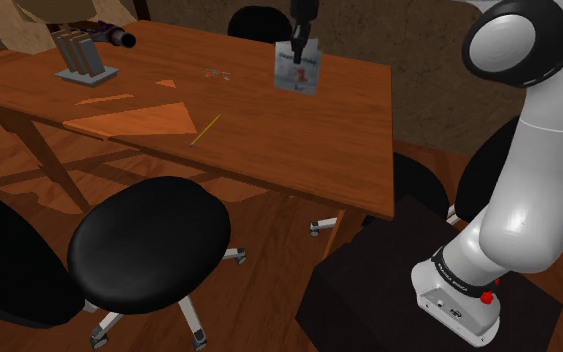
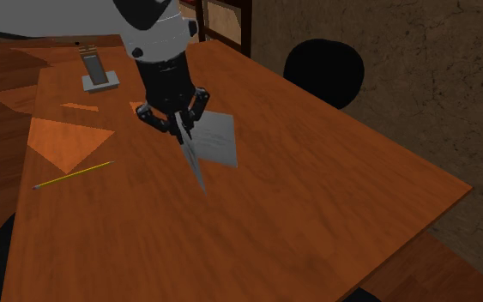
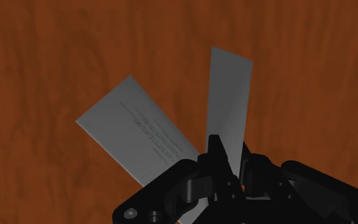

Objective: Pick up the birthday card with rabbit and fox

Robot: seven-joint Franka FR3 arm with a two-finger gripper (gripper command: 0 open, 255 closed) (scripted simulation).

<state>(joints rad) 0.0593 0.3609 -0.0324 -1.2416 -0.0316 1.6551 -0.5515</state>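
Birthday card (image 1: 298, 70) and hand (image 1: 298, 41) over the desk (image 1: 349, 140). The card hangs directly below the hand, its long axis running down from the fingertips toward the wood; it appears to be clear of the surface. The black fingers (image 3: 217, 153) are clenched on one leaf of the folded card, while the other leaf splays open to one side, faint printed lines on its inner face. From the second exterior view the held leaf is seen edge-on, a thin blade under the hand. The white arm (image 1: 529, 150) rises from its stand and reaches out over the desk, wrist bent so the hand points straight down. By judgement the grasp is made and what remains is a plain lift; a pinch on a single leaf is the weak point
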